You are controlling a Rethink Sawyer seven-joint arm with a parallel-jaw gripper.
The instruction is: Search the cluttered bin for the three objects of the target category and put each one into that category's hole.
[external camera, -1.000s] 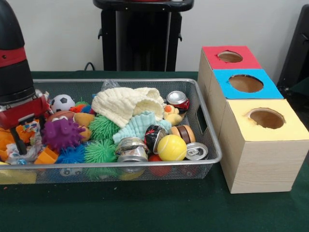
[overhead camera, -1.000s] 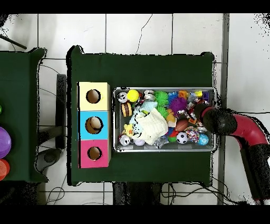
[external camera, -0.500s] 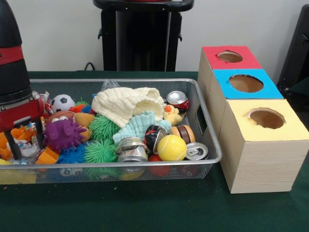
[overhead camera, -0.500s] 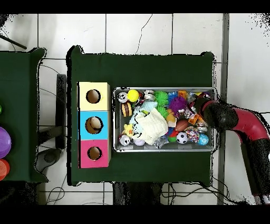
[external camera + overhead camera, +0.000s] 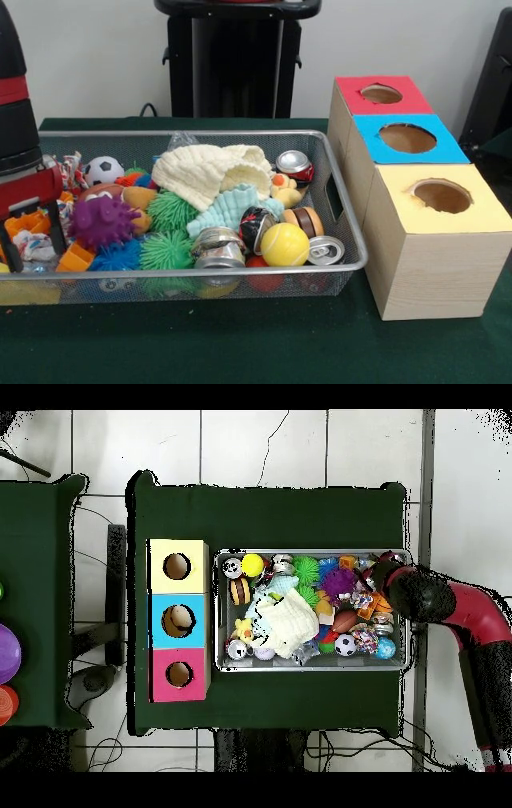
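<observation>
Compared with the two earlier frames, the tool [image 5: 32,232] has shifted toward the bin's end wall and risen slightly; the purple spiky ball [image 5: 102,221] that it partly covered a second ago now shows whole. Its two dark fingers [image 5: 56,226] stand spread, straddling orange blocks [image 5: 30,222] and crumpled wrappers [image 5: 34,246]. Nothing appears pinched between them, so no pick seems to have been made here yet.

The target category is not given. The clutter in the wire bin [image 5: 336,200] sorts roughly into cans [image 5: 217,246], balls such as the yellow tennis ball [image 5: 285,244] and soccer ball [image 5: 103,170], and cloths [image 5: 210,172]. Judged from position, the tool is probing the end farthest from the holes.

Edges: the tool sits just beside the bin's end rim, so little lateral room remains there; overhead, the arm [image 5: 440,604] overhangs that rim. The cloths pile high mid-bin and would need clearing by a lift. The three boxes, yellow [image 5: 438,210], blue [image 5: 406,138], red [image 5: 381,94], stand just beyond the opposite end on the counter [image 5: 240,344], which lies bare in front.
</observation>
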